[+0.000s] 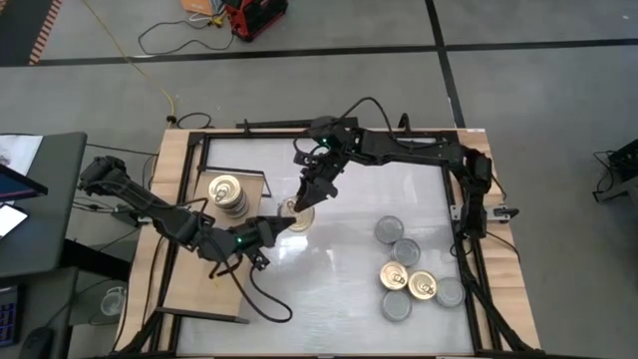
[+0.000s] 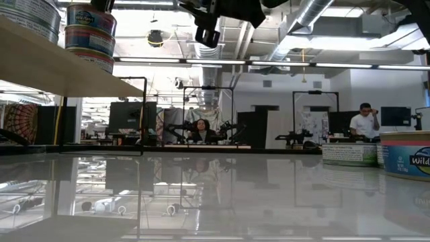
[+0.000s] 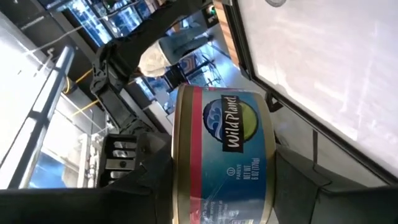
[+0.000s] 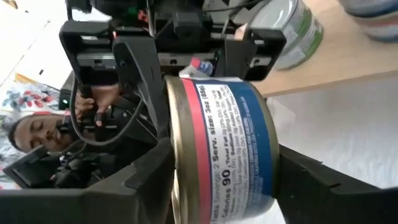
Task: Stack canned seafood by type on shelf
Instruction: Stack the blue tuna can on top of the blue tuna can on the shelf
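Handover happening above the white counter (image 1: 349,219), just beside the wooden shelf (image 1: 199,249): left pincer (image 1: 279,225) and right pincer (image 1: 304,199) both pinching one blue-and-red labelled round tin (image 3: 224,158).

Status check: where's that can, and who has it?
Can mid-handover beside shelf. Left gripper and right gripper both on it. Nothing in the way.

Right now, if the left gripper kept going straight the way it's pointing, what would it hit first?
The left gripper points at the right gripper, and one can sits between both; past it, it would probably meet the right gripper's fingers.
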